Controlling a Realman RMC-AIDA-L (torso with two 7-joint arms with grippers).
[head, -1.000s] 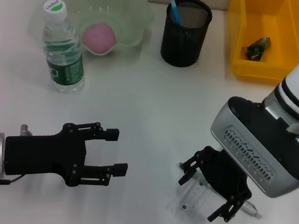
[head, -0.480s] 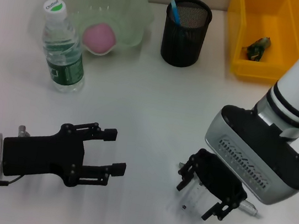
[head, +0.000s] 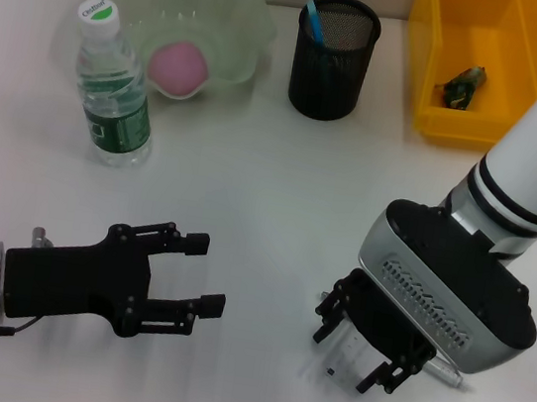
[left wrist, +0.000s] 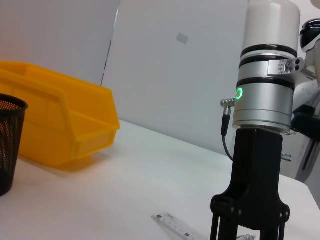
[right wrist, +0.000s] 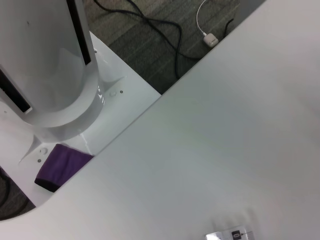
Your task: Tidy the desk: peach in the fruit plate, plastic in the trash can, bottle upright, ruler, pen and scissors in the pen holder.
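A clear ruler (head: pixel 344 358) lies flat on the desk at the front right; it also shows as the ruler (left wrist: pixel 177 228) and the ruler (right wrist: pixel 230 234). My right gripper (head: pixel 355 346) stands open right over it, one finger on each side. My left gripper (head: pixel 204 272) is open and empty at the front left. The bottle (head: pixel 113 86) stands upright. The pink peach (head: pixel 179 67) sits in the green fruit plate (head: pixel 241 7). A blue pen (head: pixel 314 19) sticks out of the black mesh pen holder (head: pixel 334 60). The plastic (head: pixel 462 85) lies in the yellow trash can (head: pixel 529 58). The scissors are out of view.
The trash can (left wrist: pixel 65 125) and pen holder (left wrist: pixel 7 142) stand along the back of the desk. The desk's front edge (right wrist: pixel 125 132) runs well away from the ruler, with the robot's base and cables on the floor beyond it.
My right gripper has come lower and a little left over the ruler. The left arm has barely moved.
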